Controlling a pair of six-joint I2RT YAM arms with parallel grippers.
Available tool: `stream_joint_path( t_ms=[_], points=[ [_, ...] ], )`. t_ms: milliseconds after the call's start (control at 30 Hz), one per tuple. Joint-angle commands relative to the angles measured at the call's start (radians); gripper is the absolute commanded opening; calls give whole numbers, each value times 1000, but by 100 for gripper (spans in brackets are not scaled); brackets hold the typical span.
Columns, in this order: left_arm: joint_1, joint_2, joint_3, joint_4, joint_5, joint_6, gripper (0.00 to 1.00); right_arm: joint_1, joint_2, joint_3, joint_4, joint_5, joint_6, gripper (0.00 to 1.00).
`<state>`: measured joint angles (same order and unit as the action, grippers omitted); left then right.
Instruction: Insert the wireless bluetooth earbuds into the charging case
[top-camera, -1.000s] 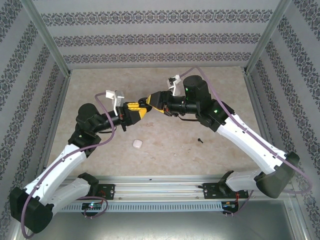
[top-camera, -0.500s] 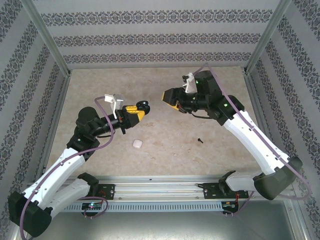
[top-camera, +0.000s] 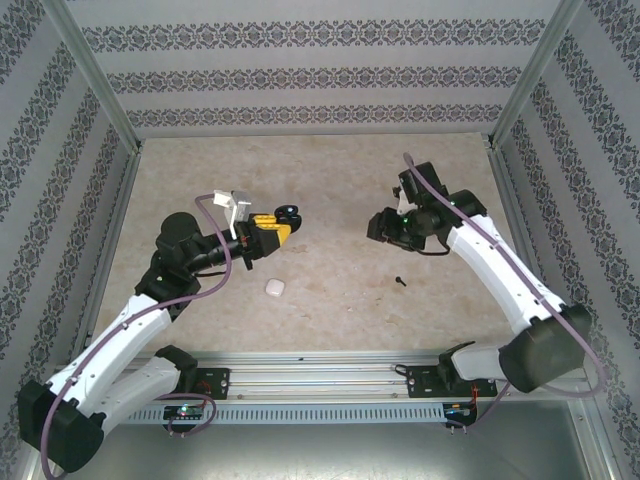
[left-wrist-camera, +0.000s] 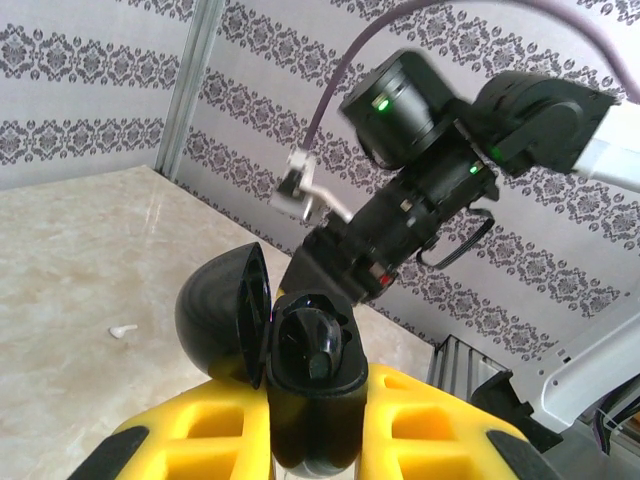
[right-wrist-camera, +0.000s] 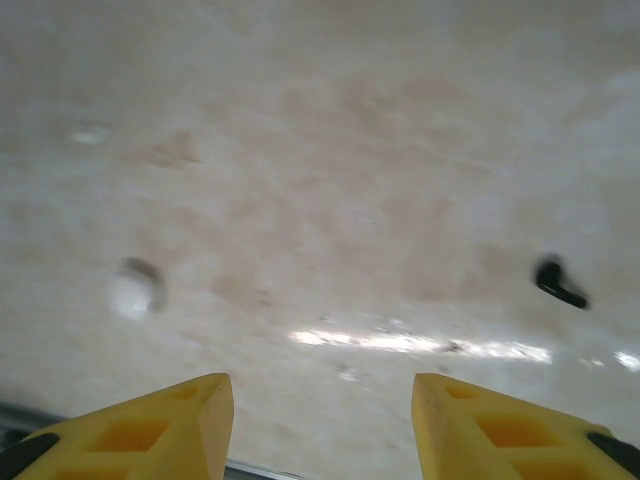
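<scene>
In the top view, the left gripper (top-camera: 270, 229) was clenched on a small glossy black plastic charging case (top-camera: 289, 213). It held the case clear of the beige marbled bench (top-camera: 330, 165), lid open. I judged this was to keep the case's mouth reachable for the other arm. At 6 o'clock from it, a small glossy white rounded-square plastic case (top-camera: 275, 287) lay on the bench, untouched. The right gripper (top-camera: 380, 227), well apart at 3 o'clock, pointed down at the bench. A tiny loose black earbud (top-camera: 400, 281) lay near it at 5 o'clock, probably the reason for that stance.

In the left wrist view, the yellow fingers (left-wrist-camera: 190, 435) grasped the black case by the sides of its lower body. That left its hinged lid (left-wrist-camera: 225, 315), swung out to 9 o'clock, and its mouth free. One seated black earbud (left-wrist-camera: 312, 345) sat inside. Whether a second well stood vacant could not be told.

In the right wrist view, the right fingers stood released with only bare bench between them. The loose earbud lay toward 2 o'clock, outside their gap. The white case was a blur at 9 o'clock. The fingers would need to shift over the earbud before closing.
</scene>
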<state>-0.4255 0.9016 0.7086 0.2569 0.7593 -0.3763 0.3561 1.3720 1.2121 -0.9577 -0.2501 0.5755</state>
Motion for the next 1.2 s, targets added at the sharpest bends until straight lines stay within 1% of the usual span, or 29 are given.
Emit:
stream_joint_path(
  t_ms=[0,100,233,333,667,967,1033,1167],
  points=[
    [-6,13,6,12,22,26,0,-18,50,-68,-50,56,-70,51],
    [-6,22,5,18,24,24,0,-41,125,-90,-63,58,-89,54],
    [-6,33,2,24,24,25,0,-67,220,-95,-71,99,-103,57],
    [-6,36,0,31,21,23,0,-99,281,-103,-50,105,-119,58],
    [-6,46,4,23,14,27,0,-133,401,-107,33,77,-195,60],
    [-6,51,0,33,9,23,0,-149,452,-132,63,90,-213,62],
    [-6,53,2,34,11,23,0,-149,442,-136,72,62,-206,61],
    [-6,53,0,37,10,19,0,-148,414,-179,112,-35,-164,58]
  ],
)
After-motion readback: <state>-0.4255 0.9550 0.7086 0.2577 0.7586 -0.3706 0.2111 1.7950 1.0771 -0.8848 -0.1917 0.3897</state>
